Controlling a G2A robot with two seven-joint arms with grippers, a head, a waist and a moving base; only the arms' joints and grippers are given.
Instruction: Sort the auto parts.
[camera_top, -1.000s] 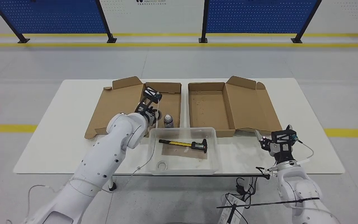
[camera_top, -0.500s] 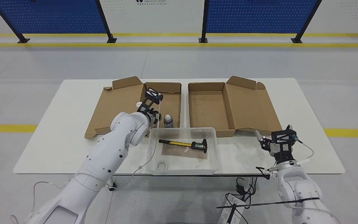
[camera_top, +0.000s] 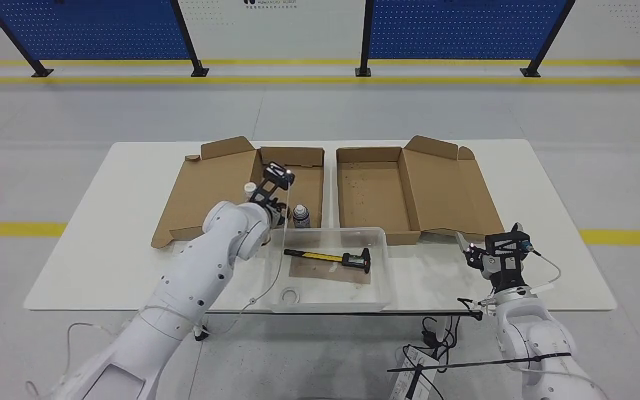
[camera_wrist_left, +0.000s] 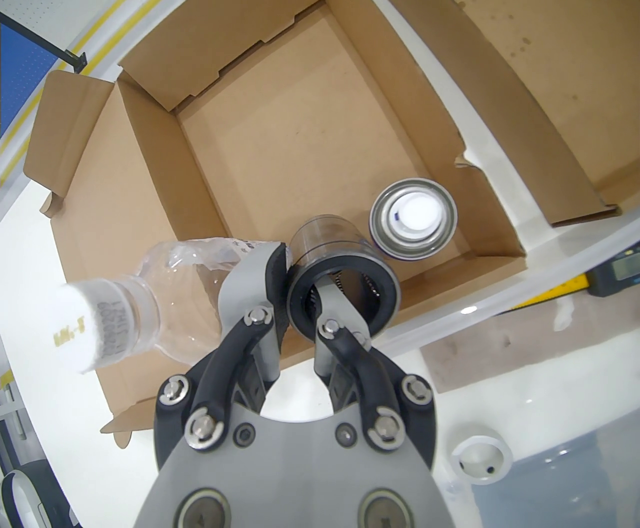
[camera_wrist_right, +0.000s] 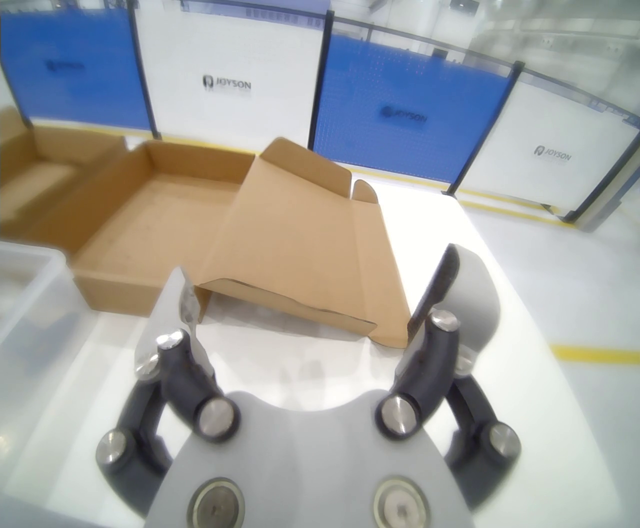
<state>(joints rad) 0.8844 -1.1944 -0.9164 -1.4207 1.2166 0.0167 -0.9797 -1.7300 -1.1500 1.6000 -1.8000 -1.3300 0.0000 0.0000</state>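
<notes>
My left gripper (camera_wrist_left: 300, 280) (camera_top: 276, 181) is shut on a metal cylindrical bearing (camera_wrist_left: 330, 235) with a black rim, one finger inside its bore and one outside. It hangs over the near end of the left cardboard box (camera_wrist_left: 280, 125) (camera_top: 215, 195). In that box a small round can (camera_wrist_left: 413, 219) (camera_top: 301, 214) stands upright and a clear plastic bottle (camera_wrist_left: 165, 300) with a white cap stands beside it. My right gripper (camera_wrist_right: 315, 272) (camera_top: 497, 247) stands open and holds nothing, at the table's right front, near the flap of the right cardboard box (camera_wrist_right: 165, 220) (camera_top: 375, 195).
A clear plastic bin (camera_top: 380, 240) (camera_wrist_left: 500, 300) sits in front of the two boxes. It holds a yellow and black caliper (camera_top: 328, 258) (camera_wrist_left: 612, 272) and a small aluminium ring (camera_top: 289, 296) (camera_wrist_left: 481, 460). Blue and white barriers stand beyond the table.
My left gripper has shifted a little to the right over the left box, still holding the bearing. The right arm has kept still.
</notes>
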